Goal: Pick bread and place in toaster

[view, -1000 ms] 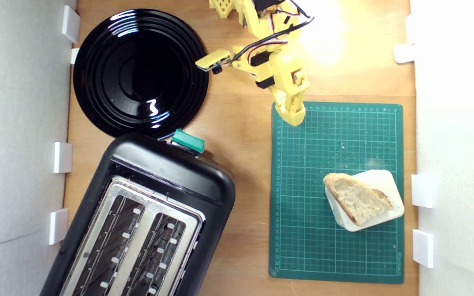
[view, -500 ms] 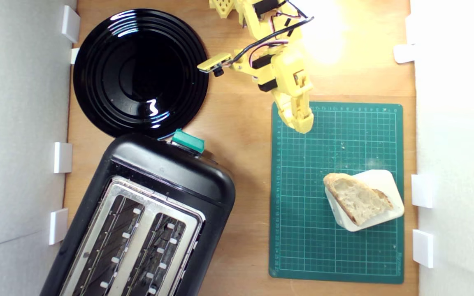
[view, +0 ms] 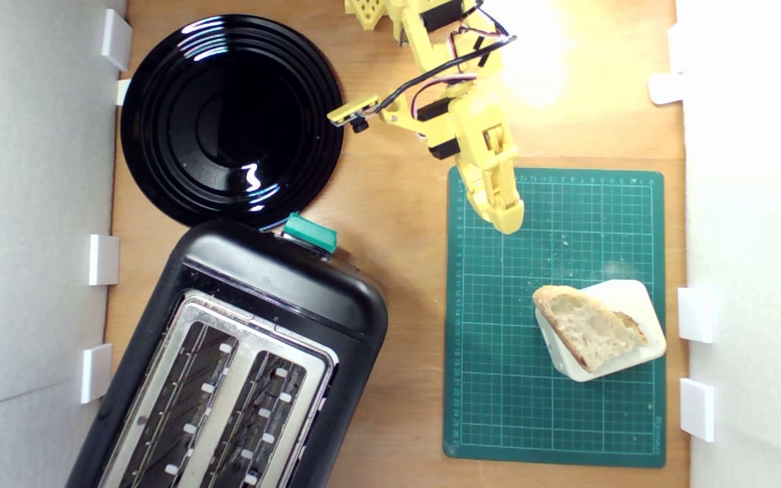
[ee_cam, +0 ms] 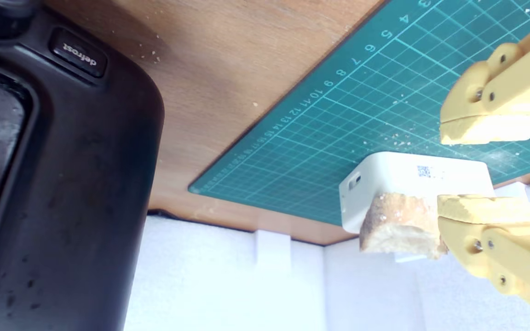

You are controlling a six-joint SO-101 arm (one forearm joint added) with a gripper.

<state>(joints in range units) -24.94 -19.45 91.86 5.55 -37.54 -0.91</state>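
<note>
Yellow gripper sits upper centre of the exterior view, over the upper-left part of the green cutting mat, above the surface and holding nothing. Jaw gap isn't readable from this angle. Bread is at the mat's lower right, lying on a cream rounded block, well apart from the gripper. Long axis runs diagonally, upper left to lower right in frame; the rounded crusty end points toward frame centre, the thinner end toward the right edge. Crumb face is up. Toaster fills the lower left, angled, both slots open to the camera, green lever knob on its upper end. Black plate upper left, not involved. Wooden tabletop shows between them.

Wrist view: gripper is released, jaws parted with clear space between, nothing held. Bread appears ahead of the tips on the block, only its crust end visible; the lower finger hides part of it. Toaster wall takes up the frame's left side.

Step in hand, judged: approach to grasp. To do it well, line the jaws across the bread's short dimension, perpendicular to that diagonal axis, and close on the crust edges rather than the soft crumb. Come in above the block so the fingers don't shove it.
</note>
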